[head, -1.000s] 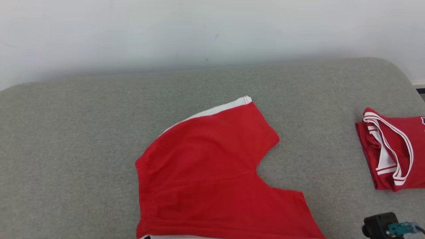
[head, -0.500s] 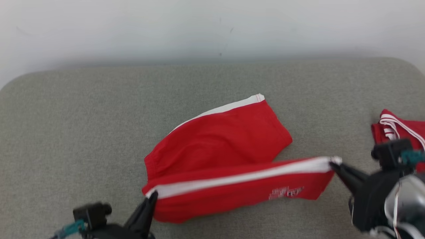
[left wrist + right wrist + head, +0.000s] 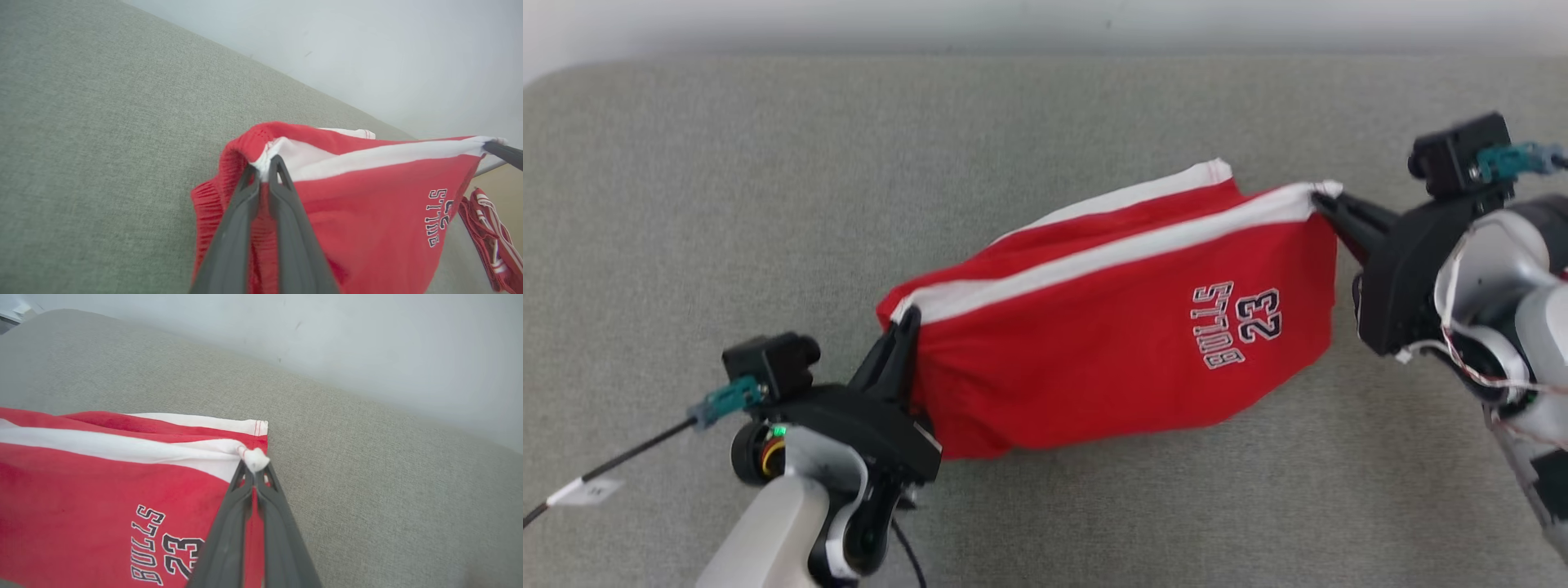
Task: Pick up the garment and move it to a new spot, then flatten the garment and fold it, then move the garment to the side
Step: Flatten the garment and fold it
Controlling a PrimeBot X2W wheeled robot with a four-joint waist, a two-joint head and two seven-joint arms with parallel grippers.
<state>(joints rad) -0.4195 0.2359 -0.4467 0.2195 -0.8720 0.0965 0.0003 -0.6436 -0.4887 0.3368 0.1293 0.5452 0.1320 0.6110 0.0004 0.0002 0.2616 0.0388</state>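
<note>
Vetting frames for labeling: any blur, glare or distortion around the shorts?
Head view: shorts sharp, print readable, soft shadow beneath, no glare. Left wrist view: left fingers soft up close, wall washed out. Right wrist view: print crisp, right fingers slightly blurred near the bottom edge.

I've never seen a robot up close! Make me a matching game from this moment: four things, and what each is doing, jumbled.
1. left gripper
2. right gripper
3. red shorts
4. second red garment

a. lying apart, held by nothing
b. shut on the elastic waistband end
c. hanging stretched between both grippers
d. shut on the white-striped hem corner

Pairs: 1-b, 2-d, 3-c, 4-a.
</note>
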